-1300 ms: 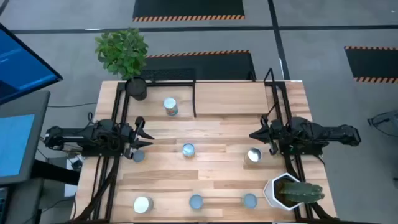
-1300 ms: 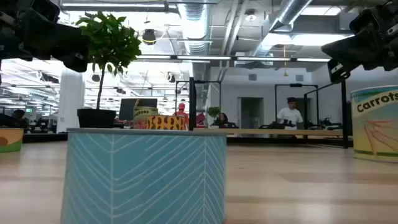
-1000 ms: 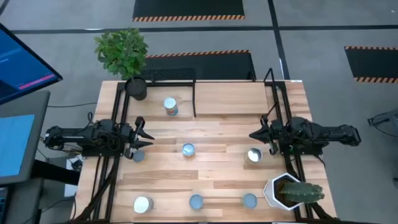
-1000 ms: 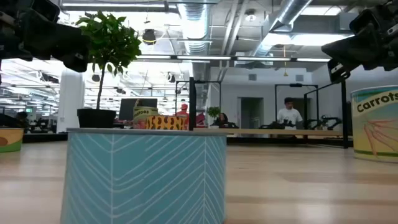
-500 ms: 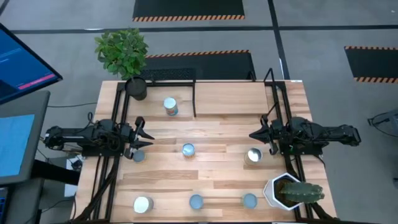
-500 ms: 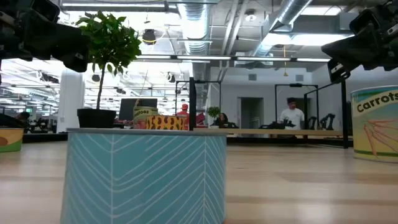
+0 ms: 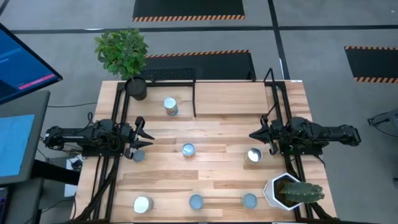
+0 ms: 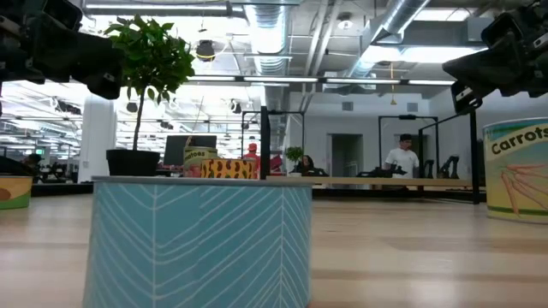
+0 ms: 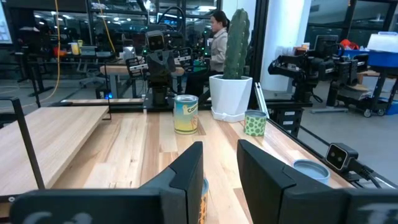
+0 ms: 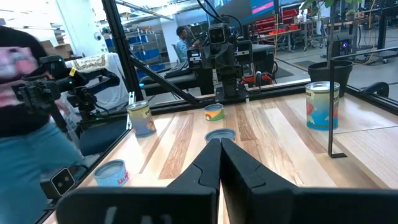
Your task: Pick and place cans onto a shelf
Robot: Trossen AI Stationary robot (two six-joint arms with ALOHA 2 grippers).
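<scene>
- The left gripper (image 7: 144, 137) hovered at the table's (image 7: 217, 134) left side, fingers (image 9: 186, 171) spread, holding nothing.
- The right gripper (image 7: 254, 134) hovered opposite, fingers (image 10: 208, 158) pressed together, empty.
- No can stood on the shelf (image 7: 194, 99); seven stood scattered on the table.
- In the low view, a pale-blue can (image 8: 201, 239) filled the foreground, hiding most of the table behind it.
</scene>
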